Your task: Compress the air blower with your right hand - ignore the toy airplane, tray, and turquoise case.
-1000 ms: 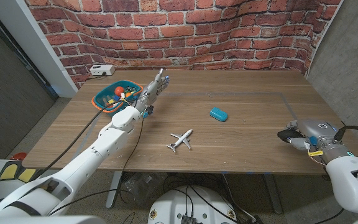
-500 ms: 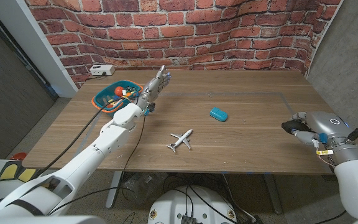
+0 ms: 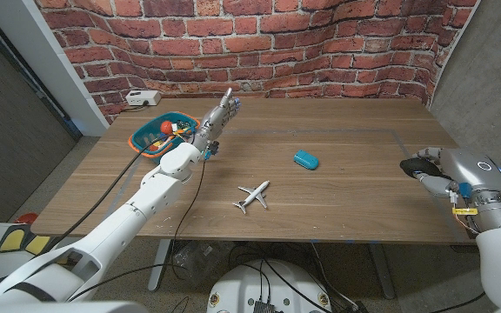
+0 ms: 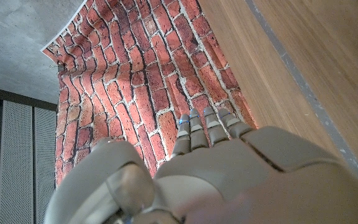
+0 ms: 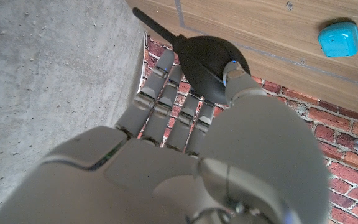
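Wooden table (image 3: 337, 200), standing before a red brick wall (image 3: 320, 43). Left arm (image 3: 137, 209), stretched diagonally across the table's left half, its left hand (image 3: 218, 116) raised with fingers straight, apart and holding nothing, beside the tray (image 3: 146, 139) of small coloured items at the far left edge. Right hand (image 3: 433, 167), at the table's right edge, fingers and thumb wrapped around the air blower (image 5: 210, 62): in the right wrist view a black rubber bulb pinched between the fingers (image 5: 166, 93) and thumb, its long axis running from the bulb out through a thin black nozzle that points away from the palm, over the table surface. Toy airplane (image 3: 253, 196), white, near the table's centre front, lying diagonally. Turquoise case (image 3: 306, 160), just beyond the airplane, well apart from both hands.
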Controlling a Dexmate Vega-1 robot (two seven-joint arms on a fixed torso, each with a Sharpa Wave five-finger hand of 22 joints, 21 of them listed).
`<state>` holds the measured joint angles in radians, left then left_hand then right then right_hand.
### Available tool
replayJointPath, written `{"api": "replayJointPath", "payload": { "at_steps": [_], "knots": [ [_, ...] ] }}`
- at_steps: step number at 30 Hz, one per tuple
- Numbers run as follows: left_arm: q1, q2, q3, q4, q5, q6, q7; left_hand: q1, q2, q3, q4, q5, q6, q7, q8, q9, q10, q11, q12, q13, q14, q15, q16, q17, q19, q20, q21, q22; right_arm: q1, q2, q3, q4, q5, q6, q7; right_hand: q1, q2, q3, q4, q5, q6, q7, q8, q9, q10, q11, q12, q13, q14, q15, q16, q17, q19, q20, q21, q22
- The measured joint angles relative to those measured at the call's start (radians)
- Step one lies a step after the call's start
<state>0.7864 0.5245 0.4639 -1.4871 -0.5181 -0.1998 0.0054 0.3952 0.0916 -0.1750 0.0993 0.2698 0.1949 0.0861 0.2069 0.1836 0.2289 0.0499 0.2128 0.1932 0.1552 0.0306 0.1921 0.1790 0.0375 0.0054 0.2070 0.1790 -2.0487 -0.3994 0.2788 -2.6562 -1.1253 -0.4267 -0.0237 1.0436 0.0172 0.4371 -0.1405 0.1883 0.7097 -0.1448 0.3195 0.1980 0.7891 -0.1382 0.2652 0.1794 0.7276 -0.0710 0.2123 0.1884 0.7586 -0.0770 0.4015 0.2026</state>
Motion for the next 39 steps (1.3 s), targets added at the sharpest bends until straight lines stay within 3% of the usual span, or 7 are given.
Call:
{"api": "replayJointPath", "payload": {
  "at_steps": [12,18,19,27,32,38,39],
  "knots": [
    [-0.023,0.002,0.010,-0.011,0.011,0.019,-0.004,-0.010,0.010,-0.003,0.003,0.000,0.000,0.000,0.000,0.000,0.000,0.000,0.000,0.000,0.000,0.000,0.000,0.000,0.000,0.000,0.000,0.000,0.003,0.046,0.001,-0.009,-0.026,0.035,-0.037,-0.003,0.003,0.000,0.000,0.000,0.029,-0.007,-0.001,0.000,0.033,-0.005,-0.003,0.000,0.035,-0.010,0.000,0.002,0.015,-0.007,0.013,0.004],
    [-0.042,-0.005,0.017,0.005,0.011,0.019,-0.004,0.001,0.000,-0.003,0.003,0.000,0.000,0.000,0.000,0.000,0.000,0.000,0.000,0.000,0.004,-0.004,0.000,0.000,0.000,0.000,0.000,0.000,0.003,0.046,0.001,-0.009,-0.042,0.046,-0.077,0.018,0.024,-0.005,-0.006,-0.004,0.090,-0.018,0.000,-0.001,0.102,-0.017,-0.003,-0.001,0.110,-0.027,0.010,0.005,0.047,-0.018,0.043,0.009],
    [-0.043,-0.006,0.017,0.006,0.011,0.019,-0.004,0.000,0.000,-0.003,0.003,0.000,0.000,0.000,0.000,0.000,0.000,0.000,0.000,0.000,0.004,-0.004,0.000,0.000,0.000,0.000,0.000,0.000,0.013,0.079,-0.016,0.006,-0.047,0.047,-0.086,0.025,0.031,-0.003,-0.008,-0.004,0.100,-0.021,0.003,-0.001,0.114,-0.020,0.001,-0.001,0.124,-0.031,0.014,0.005,0.054,-0.018,0.049,0.010],
    [-0.070,-0.018,0.023,0.035,0.024,0.022,-0.022,0.000,0.000,-0.003,0.003,-0.004,0.000,0.000,0.000,0.000,0.000,0.000,0.000,0.000,0.004,-0.004,0.000,0.000,0.000,0.000,0.000,0.000,0.030,0.090,-0.038,0.031,-0.067,0.050,-0.148,0.055,0.054,-0.008,-0.020,-0.008,0.182,-0.036,0.015,0.005,0.200,-0.029,0.005,0.003,0.215,-0.061,0.030,0.013,0.093,-0.028,0.098,0.023],
    [-0.086,-0.030,0.028,0.053,0.029,0.019,-0.023,-0.010,0.010,-0.006,0.000,-0.004,0.005,-0.006,0.000,0.000,0.000,0.000,0.000,0.000,0.004,-0.004,0.000,0.000,0.000,0.000,0.000,0.000,0.038,0.089,-0.042,0.045,-0.068,0.051,-0.177,0.076,0.053,-0.025,-0.025,-0.009,0.213,-0.038,0.024,0.006,0.249,-0.030,0.009,0.004,0.256,-0.077,0.040,0.019,0.107,-0.036,0.126,0.034],
    [-0.098,-0.043,0.033,0.072,0.033,0.010,-0.023,-0.010,0.010,-0.007,-0.001,-0.004,0.005,-0.006,0.000,0.000,0.000,0.000,0.000,0.000,0.004,-0.004,0.000,0.000,0.000,0.000,0.000,0.000,0.043,0.078,-0.036,0.059,-0.062,0.057,-0.192,0.095,0.053,-0.055,-0.021,-0.012,0.238,-0.016,0.032,0.013,0.295,-0.028,0.008,0.005,0.286,-0.086,0.043,0.027,0.107,-0.036,0.161,0.047],
    [-0.101,-0.046,0.034,0.076,0.033,0.009,-0.023,-0.010,0.010,-0.007,-0.001,-0.004,0.005,-0.006,0.000,0.000,0.000,0.000,0.000,0.000,0.004,-0.004,0.000,0.000,0.000,0.000,0.000,0.000,0.043,0.078,-0.036,0.060,-0.058,0.060,-0.195,0.103,0.053,-0.060,-0.024,-0.012,0.249,-0.024,0.032,0.014,0.302,-0.028,0.008,0.006,0.290,-0.090,0.047,0.028,0.107,-0.036,0.167,0.050]
  ]
}}
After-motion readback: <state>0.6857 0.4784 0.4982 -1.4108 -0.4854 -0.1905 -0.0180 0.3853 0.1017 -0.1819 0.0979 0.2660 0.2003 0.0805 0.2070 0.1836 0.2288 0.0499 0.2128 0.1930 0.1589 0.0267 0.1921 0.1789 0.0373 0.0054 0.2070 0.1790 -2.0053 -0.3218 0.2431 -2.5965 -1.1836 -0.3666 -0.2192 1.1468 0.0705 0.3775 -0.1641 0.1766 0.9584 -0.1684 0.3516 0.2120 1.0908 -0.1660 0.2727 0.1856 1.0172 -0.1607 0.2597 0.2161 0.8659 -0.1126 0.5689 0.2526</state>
